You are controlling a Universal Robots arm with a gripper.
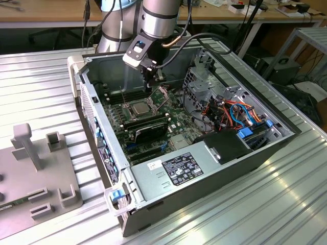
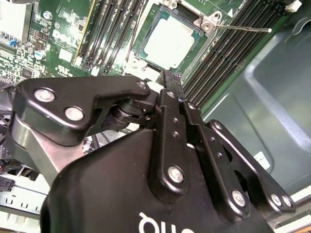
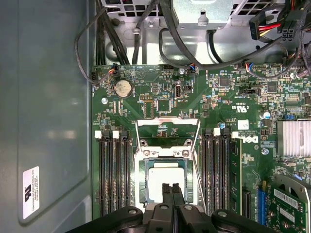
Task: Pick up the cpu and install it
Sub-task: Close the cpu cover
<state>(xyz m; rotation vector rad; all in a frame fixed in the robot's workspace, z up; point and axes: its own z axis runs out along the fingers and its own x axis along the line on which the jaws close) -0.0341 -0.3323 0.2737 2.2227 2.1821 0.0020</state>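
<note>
Cpu (image 3: 164, 178) work inside an open computer case (image 1: 97, 120), laid on its side so the motherboard (image 3: 160, 99) faces up for the arm. The socket's metal frame (image 3: 167, 124) stands hinged back, leaving the seat exposed. The silver chip lies flat in it, between the memory slots (image 3: 114, 174). The gripper (image 3: 171, 188) hovers just above the chip, fingers pinched together on nothing, which suggests the chip is already placed.

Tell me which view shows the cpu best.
The second wrist view: the cpu is close, its silver top almost fully visible. In the first wrist view the end effector covers part of it. The exterior view shows it small.
</note>
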